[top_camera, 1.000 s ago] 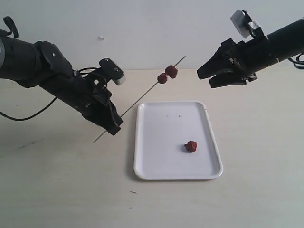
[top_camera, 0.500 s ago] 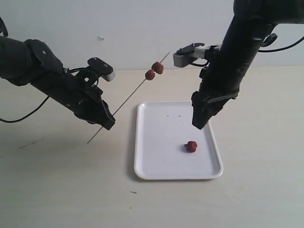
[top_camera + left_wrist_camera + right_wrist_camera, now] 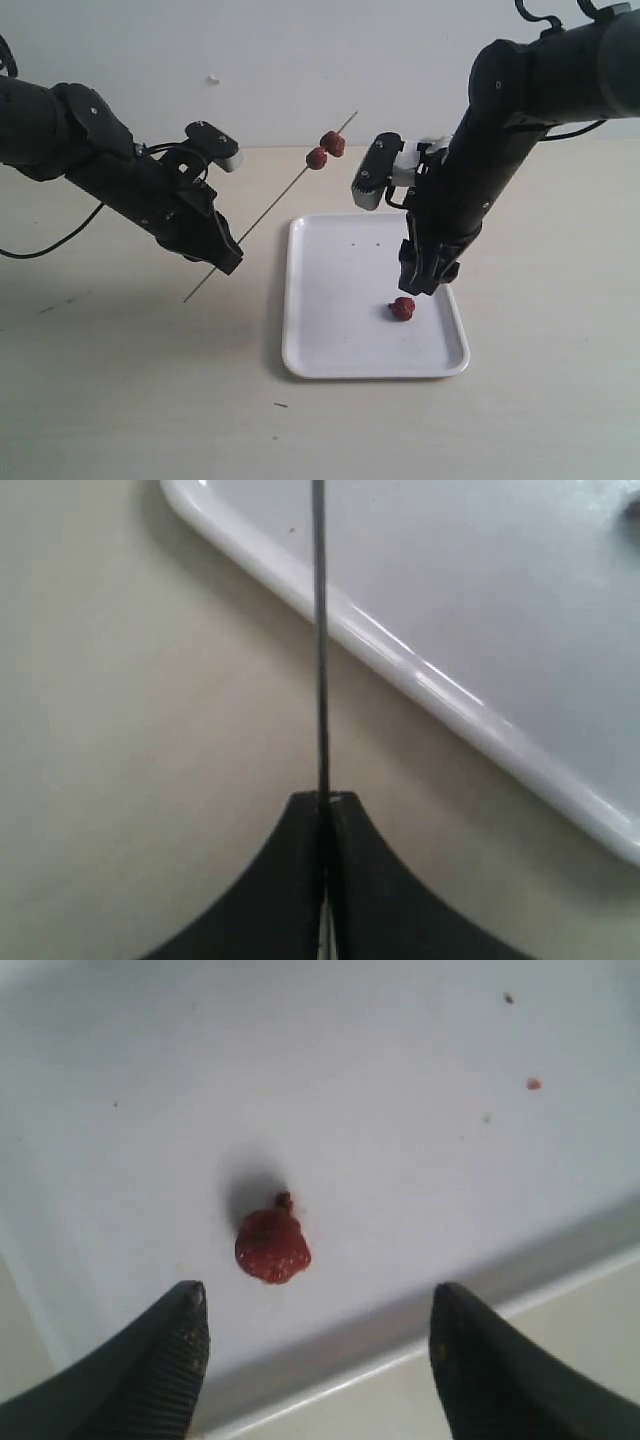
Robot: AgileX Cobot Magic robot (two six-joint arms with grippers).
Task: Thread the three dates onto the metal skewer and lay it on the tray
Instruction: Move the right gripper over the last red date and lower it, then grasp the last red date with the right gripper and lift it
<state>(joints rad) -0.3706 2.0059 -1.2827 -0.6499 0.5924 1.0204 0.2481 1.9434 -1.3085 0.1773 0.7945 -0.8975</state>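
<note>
My right jaws hang wide open and empty just above the last loose date (image 3: 403,308), which lies on the tray (image 3: 330,330) in line with their gap, while my left jaws pinch the skewer (image 3: 275,205), slanted over the desk (image 3: 120,400), two dates (image 3: 325,151) near its tip.

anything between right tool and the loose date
No: right wrist view shows only bare white plastic tray between the open right tool and the wrinkled red-brown date.

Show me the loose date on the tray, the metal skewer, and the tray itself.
loose date (image 3: 272,1247), right wrist view, middle of the fruit.
metal skewer (image 3: 320,640), left wrist view, bare shaft.
tray (image 3: 330,320), exterior view, bare floor by its left rim.
</note>
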